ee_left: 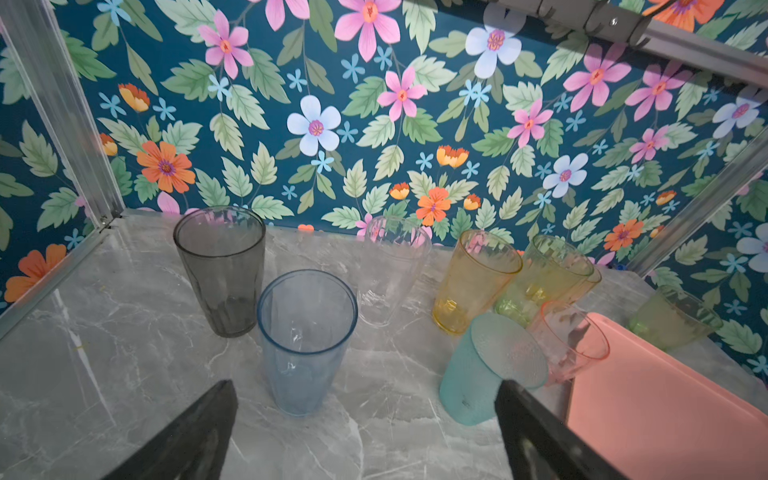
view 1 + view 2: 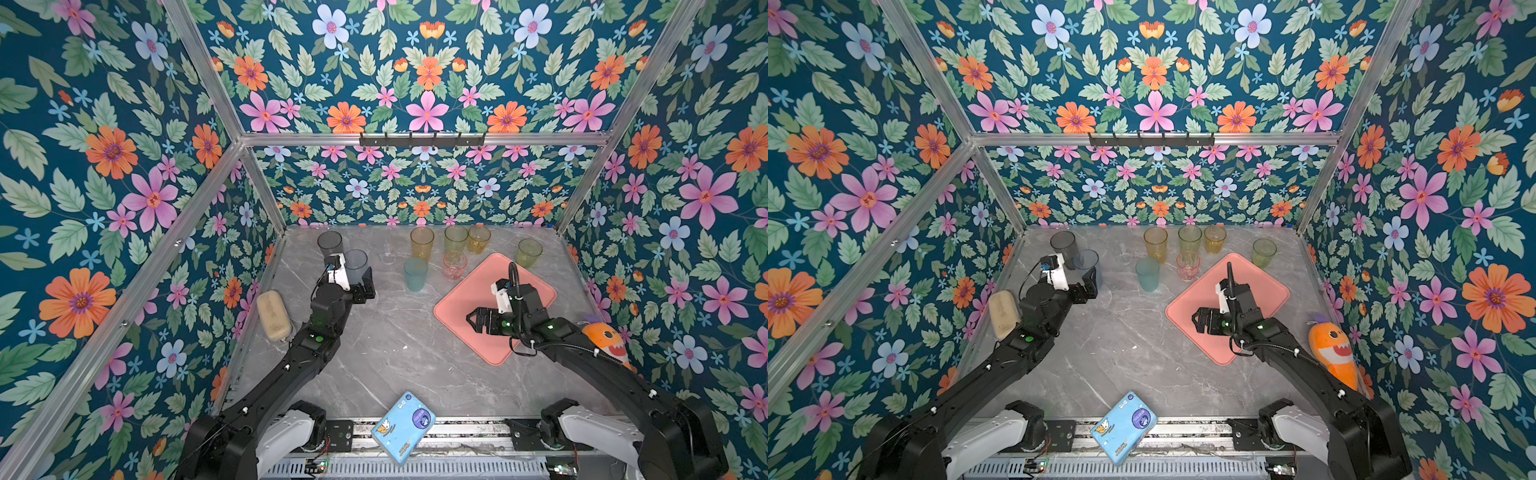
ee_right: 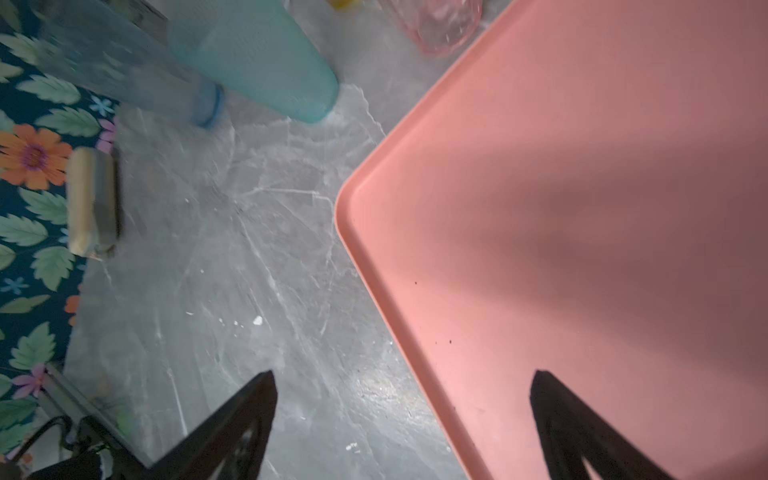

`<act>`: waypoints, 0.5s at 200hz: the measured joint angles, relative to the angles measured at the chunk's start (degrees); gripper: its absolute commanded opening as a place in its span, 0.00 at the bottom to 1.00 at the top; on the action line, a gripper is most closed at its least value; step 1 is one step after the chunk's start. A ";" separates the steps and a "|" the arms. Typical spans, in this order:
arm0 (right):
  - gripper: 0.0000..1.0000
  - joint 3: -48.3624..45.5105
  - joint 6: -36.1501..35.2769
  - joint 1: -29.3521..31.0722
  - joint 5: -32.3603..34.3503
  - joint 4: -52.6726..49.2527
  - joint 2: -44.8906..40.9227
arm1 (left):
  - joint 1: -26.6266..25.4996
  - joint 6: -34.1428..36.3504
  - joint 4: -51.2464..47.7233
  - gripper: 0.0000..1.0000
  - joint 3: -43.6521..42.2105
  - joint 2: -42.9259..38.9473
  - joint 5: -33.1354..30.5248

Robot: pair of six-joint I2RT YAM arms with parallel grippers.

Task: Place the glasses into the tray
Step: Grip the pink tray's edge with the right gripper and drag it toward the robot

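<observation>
Grey glass (image 2: 329, 245), blue glass (image 2: 356, 266), clear glass (image 2: 387, 251), orange glass (image 2: 422, 243), green glass (image 2: 456, 239), amber glass (image 2: 478, 240), teal glass (image 2: 415, 274), pink glass (image 2: 455, 266) and a lone green glass (image 2: 529, 252): we count nine, all upright, mouths up, along the far side of the table (image 2: 395, 353). None is in the tray (image 2: 465, 291), which lies flat at mid-right, turned cornerwise with one corner toward the near edge. We cannot tell its long side.

The table is grey veined marble, boxed by floral walls (image 2: 428, 83) on an aluminium frame (image 2: 291, 139), with a hook rail (image 2: 422, 139) at the back.

A sponge (image 2: 273, 316) leans at the left wall, a blue packet (image 2: 403, 426) sits at the near edge, and an orange plush (image 2: 606, 336) lies by the right wall. Teal and pink stand just off the tray's far-left edge, in front of the back row. The lone green glass is just behind its far-right edge.

The left gripper (image 1: 366, 382) has its jaws spread wide and empty. The blue glass is just ahead of the tips, with grey right behind it. The right gripper (image 2: 471, 321) hangs over the tray's near-left edge, jaws wide too, holding nothing. Its arm crosses above the tray.
</observation>
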 measured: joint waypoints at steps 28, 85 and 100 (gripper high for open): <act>0.94 0.81 0.00 4.94 2.51 0.22 5.22 | 0.00 -0.02 -0.11 1.00 0.13 1.20 1.81; 0.94 3.61 0.24 10.01 6.01 0.17 14.10 | 0.00 -0.07 -0.09 1.00 0.83 1.51 3.13; 0.94 3.87 0.70 11.06 6.56 0.13 14.93 | 0.00 -0.22 -0.09 1.00 0.70 1.51 3.37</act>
